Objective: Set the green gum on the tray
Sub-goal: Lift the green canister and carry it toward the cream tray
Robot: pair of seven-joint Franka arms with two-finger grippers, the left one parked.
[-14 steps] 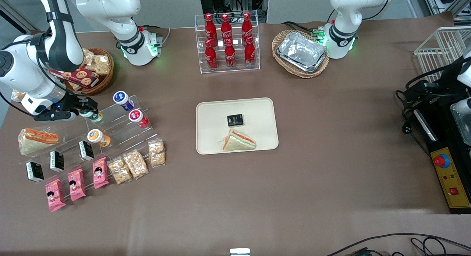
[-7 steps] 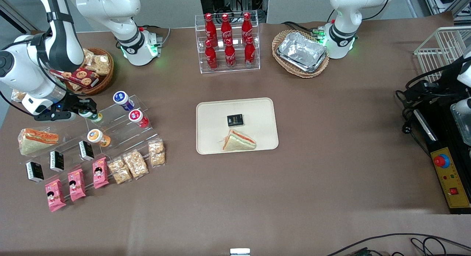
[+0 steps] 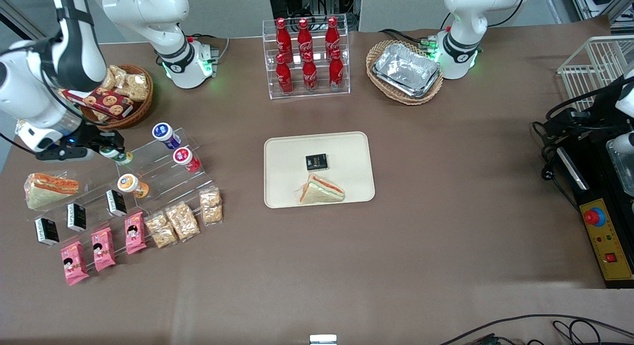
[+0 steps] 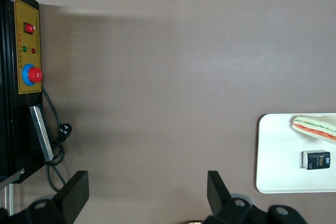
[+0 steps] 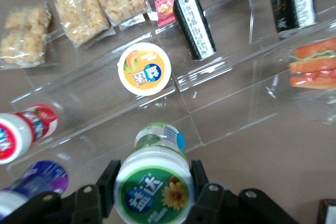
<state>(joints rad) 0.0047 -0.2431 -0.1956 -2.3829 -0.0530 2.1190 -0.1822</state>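
My right gripper is shut on the green gum, a small canister with a white-and-green lid, and holds it just above the top step of the clear acrylic rack. In the right wrist view the gum sits lid-up between the two black fingers, lifted off the rack. The cream-beige tray lies mid-table, toward the parked arm from the rack, with a black packet and a sandwich on it.
On the rack stand a blue-lidded canister, a red one and an orange-lidded one. Snack packs, pink packets, black packets and a sandwich lie nearer the camera. A cookie basket stands farther from the camera than the gripper.
My gripper, shut on the green gum, has risen and drawn a little away from the rack toward the working arm's end of the table, carrying the gum off its step.
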